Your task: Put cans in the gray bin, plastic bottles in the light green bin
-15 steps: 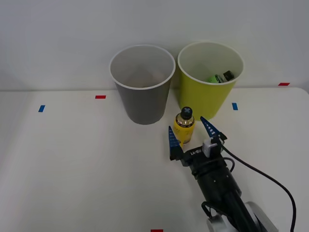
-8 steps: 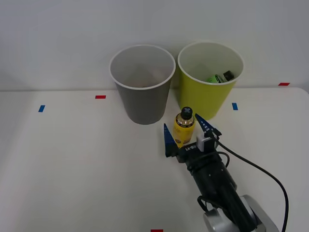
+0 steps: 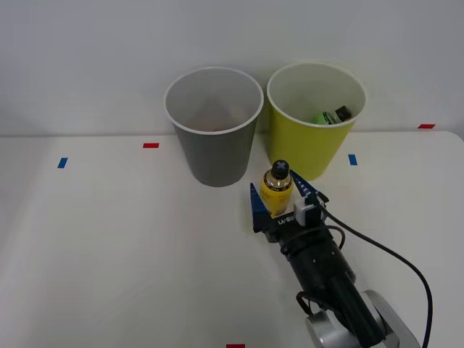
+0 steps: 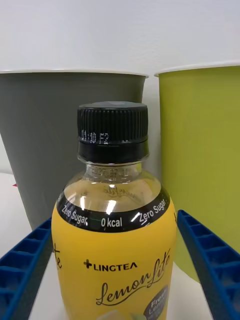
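A small yellow plastic bottle [image 3: 276, 191] [image 4: 115, 250] with a black cap stands upright on the white table, just in front of the gap between the two bins. My right gripper [image 3: 274, 184] [image 4: 115, 225] is around it, a blue ribbed finger on each side of its body. The gray bin [image 3: 214, 154] [image 4: 45, 140] stands behind it to the left. To the right of that is the light green bin [image 3: 308, 148] [image 4: 205, 150]. A green bottle [image 3: 330, 115] with a dark cap lies inside the light green bin.
Small red [image 3: 151, 145] and blue [image 3: 62, 162] tape marks dot the table, with another blue one [image 3: 352, 159] beside the light green bin. A black cable [image 3: 395, 262] loops off my arm to the right. A pale wall rises close behind the bins.
My gripper has slid forward around the bottle and its fingers have drawn in from a wide spread but do not yet press on the bottle's sides. The bottle and bins have stayed put.
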